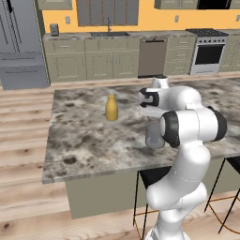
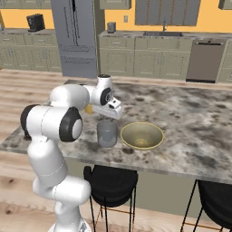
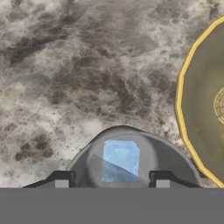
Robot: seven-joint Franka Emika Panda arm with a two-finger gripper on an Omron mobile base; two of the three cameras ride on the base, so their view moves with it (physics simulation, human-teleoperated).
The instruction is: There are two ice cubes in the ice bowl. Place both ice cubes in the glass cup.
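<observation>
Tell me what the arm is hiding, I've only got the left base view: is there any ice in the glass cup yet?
Observer: Yes. The hand view looks down into the glass cup and shows a pale blue ice cube inside; whether it is one or both, I cannot tell.
Operator: Where is the ice bowl?
Observer: The ice bowl stands on the counter right beside the cup, on the robot's right.
Operator: Are the jaws holding anything?
Observer: No. In the hand view they stand wide apart above the cup, with nothing between them.
</observation>
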